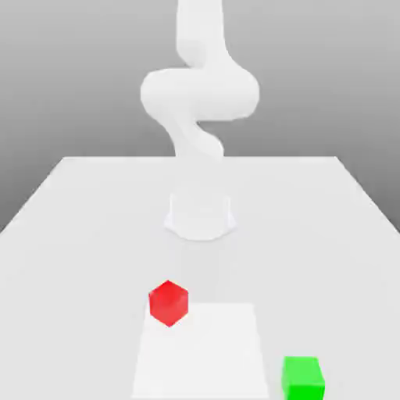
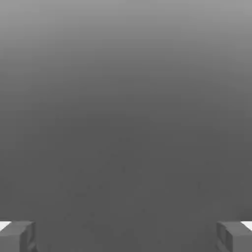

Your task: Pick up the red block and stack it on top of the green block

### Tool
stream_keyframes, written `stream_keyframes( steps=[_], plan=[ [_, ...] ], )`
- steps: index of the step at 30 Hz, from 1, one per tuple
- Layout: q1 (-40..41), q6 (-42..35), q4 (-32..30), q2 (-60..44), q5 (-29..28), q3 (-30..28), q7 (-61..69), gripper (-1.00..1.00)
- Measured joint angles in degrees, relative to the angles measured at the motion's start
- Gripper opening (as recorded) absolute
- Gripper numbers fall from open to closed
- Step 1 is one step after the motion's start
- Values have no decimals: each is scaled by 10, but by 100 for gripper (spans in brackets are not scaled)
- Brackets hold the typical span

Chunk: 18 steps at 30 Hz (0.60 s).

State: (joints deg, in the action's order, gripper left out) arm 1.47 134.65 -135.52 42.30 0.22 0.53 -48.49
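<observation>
The gripper [image 2: 126, 236], jaws spread and empty, likely hasn't begun the approach. In the exterior view the red block [image 1: 169, 302] sits at 10 o'clock from the green block [image 1: 303, 376], well apart; next, descend over red.

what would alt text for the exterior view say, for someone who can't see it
A white robot arm rises from a round base at the middle of a white table, with two small cubes lying apart nearer the camera. The red block sits just left of centre; the green block sits near the bottom right corner of the view, neither touched by the arm.
</observation>
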Motion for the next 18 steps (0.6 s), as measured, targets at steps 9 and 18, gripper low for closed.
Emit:
stream_keyframes(
  steps=[9, 18],
  plan=[
    [58, 122, -158, -155, 6, 20, -119, 0],
    [108, 290, -312, -376, 3, 26, -253, 0]
  ],
)
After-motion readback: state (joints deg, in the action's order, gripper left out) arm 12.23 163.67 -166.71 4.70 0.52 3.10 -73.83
